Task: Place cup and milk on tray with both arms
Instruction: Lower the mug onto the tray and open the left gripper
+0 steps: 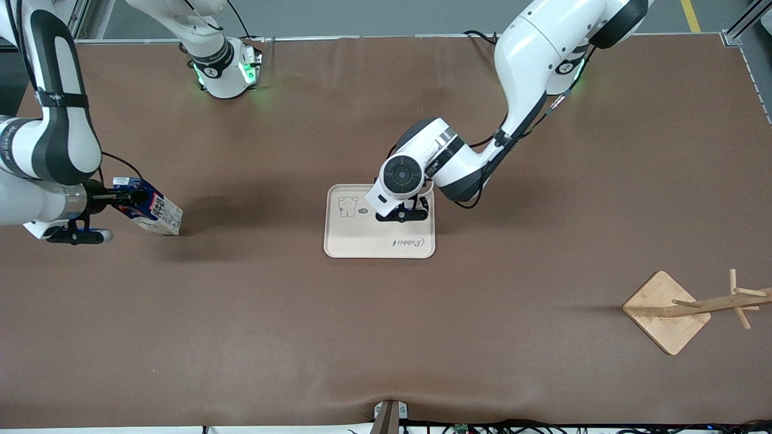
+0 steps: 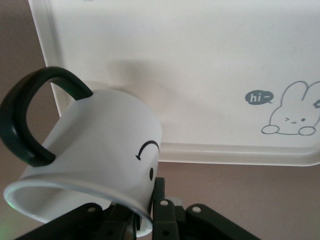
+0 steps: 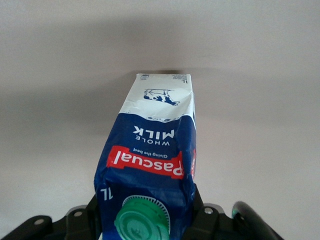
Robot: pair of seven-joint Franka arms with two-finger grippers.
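Right gripper [image 3: 145, 220] is clamped tight on the gable top of the milk [image 1: 148, 208], a glossy dark blue carton with a ridged round green cap, a red brand band and white printed lower sides. It leans at a tilt at the right arm's end of the table, well apart from the tray [image 1: 362, 238]; whether its base still touches the table is hard to say.

Over at the tray, the left gripper [image 2: 145, 220] is closed on the rim of the cup [image 2: 100, 150], a smooth matte white mug with a thick black loop handle and part of a black smiley showing. The mug hangs tipped over the tray's edge; in the front view the arm's wrist hides most of it.

The tray is flat, cream-beige, rounded at the corners, with a raised lip, a small animal drawing and script lettering.

The table [image 1: 386, 337] is covered in a dull brown mat, slightly rippled at the edge nearest the front camera. A wooden rack [image 1: 666, 310] on a square base sits near the left arm's end, its post cut off by the frame. Grey floor shows along the top
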